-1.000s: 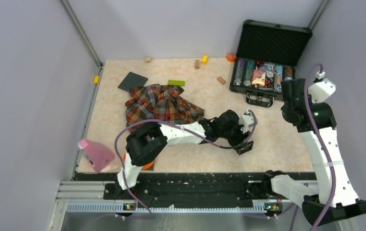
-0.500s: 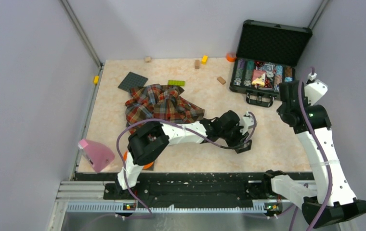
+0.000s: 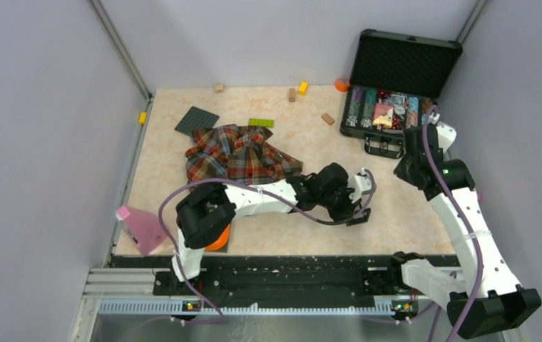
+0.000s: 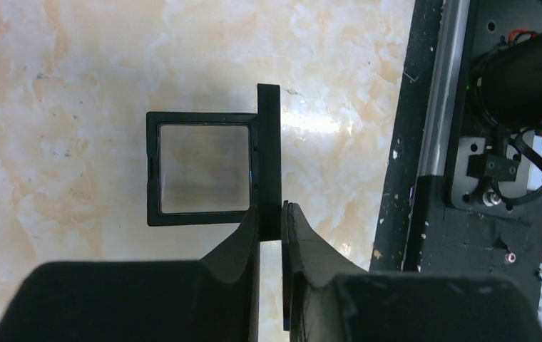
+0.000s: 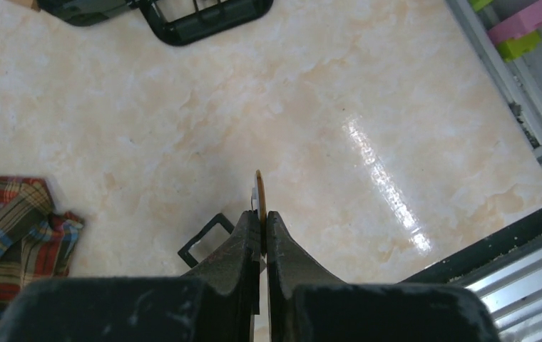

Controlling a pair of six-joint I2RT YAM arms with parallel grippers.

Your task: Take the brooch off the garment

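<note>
Right gripper (image 5: 262, 214) is clenched on the brooch (image 5: 259, 187), a thin disc seen edge-on, pinched between the fingertips and poking out past them. It is held above the bare marble-look table (image 5: 368, 92), off the cloth. The shirt (image 3: 236, 153), red/green/navy/yellow plaid, lies in a crumpled heap left of centre, well apart from the brooch. Left gripper (image 4: 269, 217) reaches right across the near half of the table, jaws pressed on either side of one wall of a small black square tray (image 4: 200, 167). The tray lies flat on the table and has a glossy clear floor. Its corner shows just left of the right fingers in the right wrist view. At the far right an open black case (image 3: 405, 68) holds rows of striped chips (image 3: 368, 107); their print is too small to read. A dark grey baseplate (image 3: 197, 120) lies just beyond the shirt on the left, and a green flat brick (image 3: 261, 122) touches the shirt's far edge. A yellow brick (image 3: 302, 87) and wooden blocks (image 3: 327, 119) are scattered along the far side. An orange piece (image 3: 341, 84) sits by the case's far-left corner. A pink wedge (image 3: 142, 228) lies at the near left edge. An orange disc (image 3: 217, 242) is partly hidden under the left arm's elbow. Black rail (image 4: 439, 142) runs along the near edge. No readable brand shows on the arms or rail from these views.
</note>
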